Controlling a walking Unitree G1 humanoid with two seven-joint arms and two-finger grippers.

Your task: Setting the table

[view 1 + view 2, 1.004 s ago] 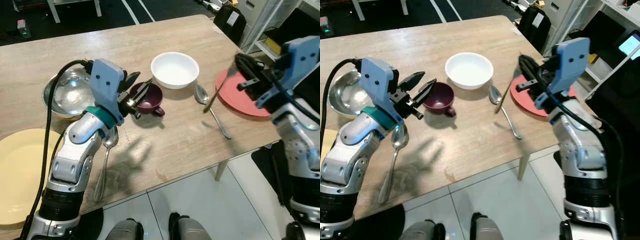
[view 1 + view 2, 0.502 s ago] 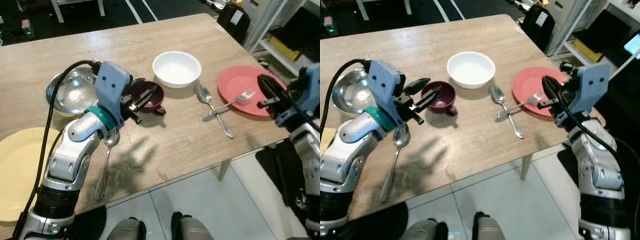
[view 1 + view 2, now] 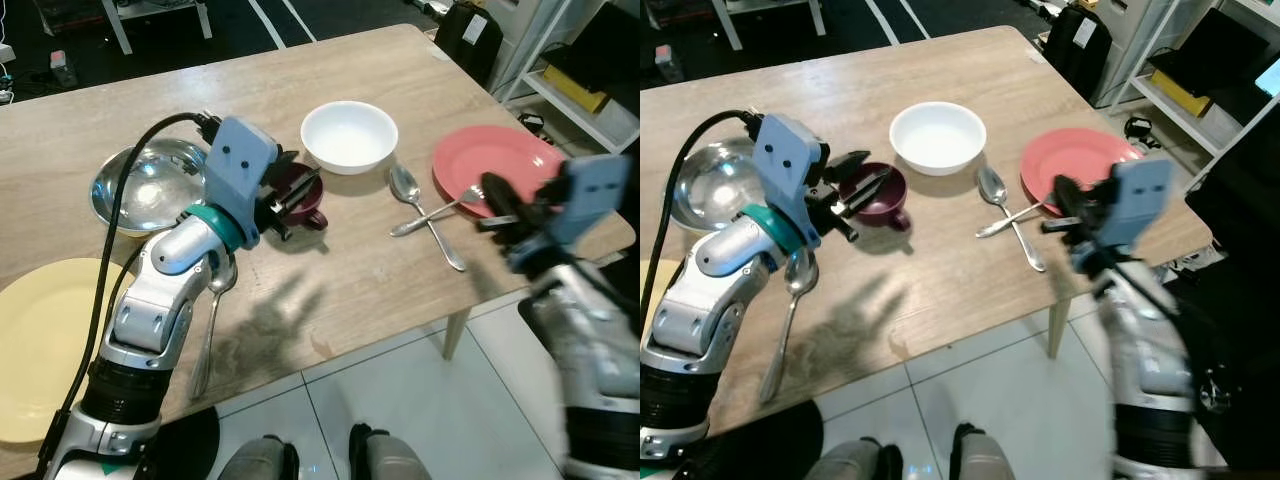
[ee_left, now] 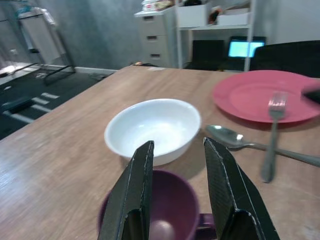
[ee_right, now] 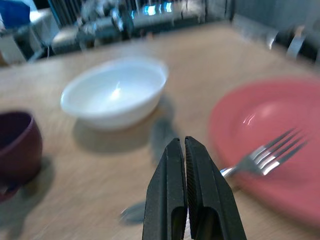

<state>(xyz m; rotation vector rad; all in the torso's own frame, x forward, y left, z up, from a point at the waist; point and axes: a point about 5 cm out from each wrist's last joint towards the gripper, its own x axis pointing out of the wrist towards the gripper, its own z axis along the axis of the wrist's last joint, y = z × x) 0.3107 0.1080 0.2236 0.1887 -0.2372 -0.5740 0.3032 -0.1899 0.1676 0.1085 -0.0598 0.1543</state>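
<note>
Fingers (image 4: 137, 190) of the left gripper (image 3: 300, 188) spread apart, poised just above the rim of the dark purple ceramic mug (image 3: 303, 194), holding nothing. Right gripper (image 5: 185, 192) fingers pressed flat together, empty, over the bench's right side, just beside the red plate.

Light wooden bench (image 3: 350, 270) layout, robot's left to right: pale yellow round plate (image 3: 40, 350) at the near left corner; shiny steel bowl (image 3: 145, 187) behind it; long silver spoon (image 3: 211, 320) lying lengthwise beside the left forearm; purple mug; white round ceramic bowl (image 3: 349, 135) just beyond the mug; second silver spoon (image 3: 420, 213) with its bowl end near the white bowl.

Silver fork (image 3: 437, 214) lies with tines resting on the rim of the flat red round plate (image 3: 490, 165), handle crossing over the second spoon's handle.

Right arm blurred in both head views.
</note>
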